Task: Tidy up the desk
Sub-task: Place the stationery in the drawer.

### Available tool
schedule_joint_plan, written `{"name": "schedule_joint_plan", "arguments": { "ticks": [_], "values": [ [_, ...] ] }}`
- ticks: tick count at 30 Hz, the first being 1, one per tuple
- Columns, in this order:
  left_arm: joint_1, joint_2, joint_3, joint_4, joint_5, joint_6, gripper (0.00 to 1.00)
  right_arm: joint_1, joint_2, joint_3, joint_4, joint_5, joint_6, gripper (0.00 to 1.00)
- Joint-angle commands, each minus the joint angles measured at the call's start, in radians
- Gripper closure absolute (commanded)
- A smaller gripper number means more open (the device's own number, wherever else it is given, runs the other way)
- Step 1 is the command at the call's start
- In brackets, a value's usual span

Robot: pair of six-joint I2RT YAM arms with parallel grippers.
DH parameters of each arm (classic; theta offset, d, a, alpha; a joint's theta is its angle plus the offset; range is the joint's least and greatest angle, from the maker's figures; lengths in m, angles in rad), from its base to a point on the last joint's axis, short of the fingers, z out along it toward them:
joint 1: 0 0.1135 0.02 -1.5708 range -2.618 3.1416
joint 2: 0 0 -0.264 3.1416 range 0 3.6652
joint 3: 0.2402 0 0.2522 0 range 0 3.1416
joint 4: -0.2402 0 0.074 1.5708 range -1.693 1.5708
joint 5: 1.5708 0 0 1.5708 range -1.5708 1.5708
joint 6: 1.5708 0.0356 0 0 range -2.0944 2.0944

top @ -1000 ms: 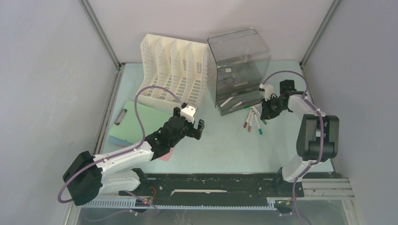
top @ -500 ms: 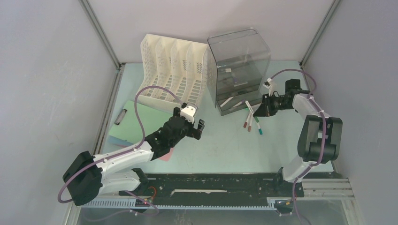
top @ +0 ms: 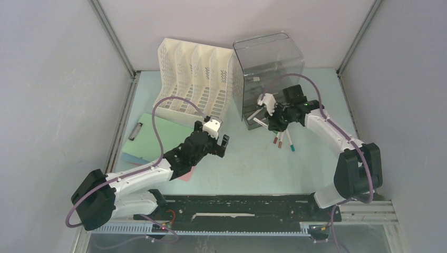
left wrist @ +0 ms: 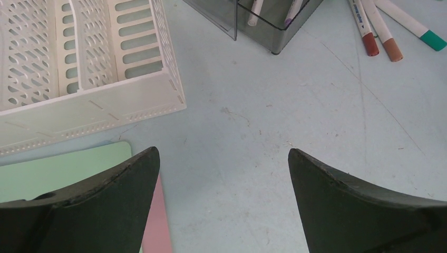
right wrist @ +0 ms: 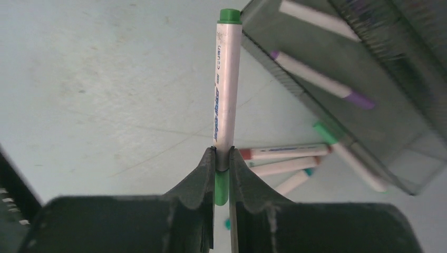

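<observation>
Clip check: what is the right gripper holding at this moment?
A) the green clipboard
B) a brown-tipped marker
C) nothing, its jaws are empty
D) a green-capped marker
D: the right wrist view shows the right gripper with its jaws closed on the barrel of a white green-capped marker, which sticks out beyond the jaws.
</observation>
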Motion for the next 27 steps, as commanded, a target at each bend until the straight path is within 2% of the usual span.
{"name": "schedule_joint_plan", "arguments": {
  "ticks": [1, 6, 10, 19, 27],
  "values": [
    [0.004, 0.004, 0.051, 0.016, -0.033, 0.022, 0.00, 0.090, 0.007, 0.079, 0.078, 0.355, -0.176, 1.00],
    [0.005, 0.013, 0.055, 0.010, -0.046, 0.029, 0.00, 0.195, 0.052, 0.080, 0.254, 0.684, -0.321, 1.00],
    [0.004, 0.013, 0.058, 0.005, -0.045, 0.030, 0.00, 0.241, 0.088, 0.080, 0.362, 0.807, -0.418, 1.00],
    [0.004, 0.004, 0.057, 0.001, -0.047, 0.032, 0.00, 0.275, 0.132, 0.043, 0.501, 0.890, -0.517, 1.00],
    [0.005, 0.004, 0.058, -0.002, -0.050, 0.034, 0.00, 0.297, 0.175, 0.041, 0.509, 0.898, -0.490, 0.99]
  ]
}}
